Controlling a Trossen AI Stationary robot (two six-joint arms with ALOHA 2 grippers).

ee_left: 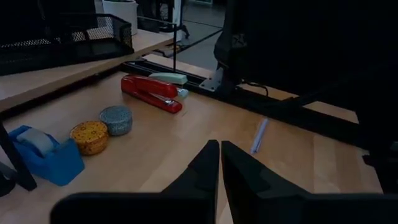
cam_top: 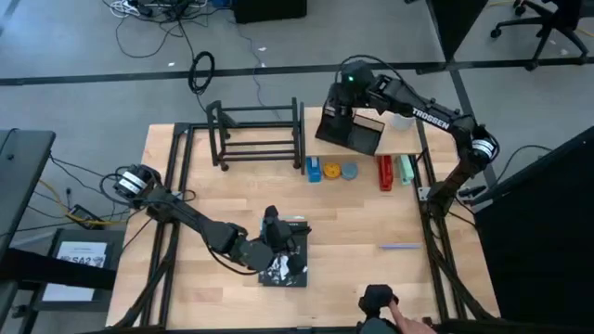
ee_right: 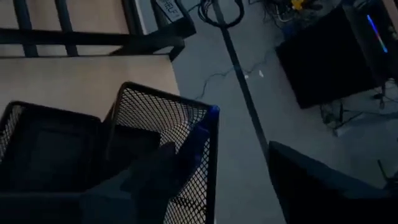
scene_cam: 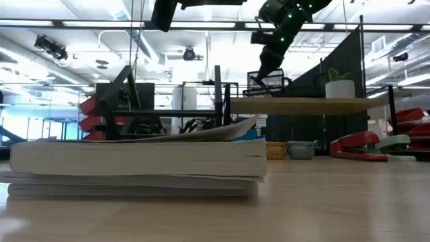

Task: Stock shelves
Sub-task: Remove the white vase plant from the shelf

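The wooden plank shelf [cam_top: 401,139] stands at the far right, with a black mesh organizer [cam_top: 357,134] resting on its left end. The black tube rack [cam_top: 258,130] stands to its left. My right gripper [cam_top: 339,109] is open and reaches down into the organizer [ee_right: 161,118], one finger inside its end wall and one outside. My left gripper [cam_top: 283,227] is shut with nothing between its fingers [ee_left: 219,163], well above a stack of books [cam_top: 283,271]. My right gripper comes at the organizer from above. One finger [ee_right: 146,180] stands inside the mesh end wall [ee_right: 208,149] and the other outside it. Whether either finger touches the wall, I cannot tell. The organizer sits on the plank [scene_cam: 316,105].
In front of the plank lie a blue tape dispenser [cam_top: 316,170], a yellow tin [cam_top: 332,171], a grey tin [cam_top: 349,171], a red stapler [cam_top: 385,172] and a green stapler [cam_top: 406,169]. A pen [cam_top: 399,246] lies at the right. A person's hand [cam_top: 404,320] is at the near edge.
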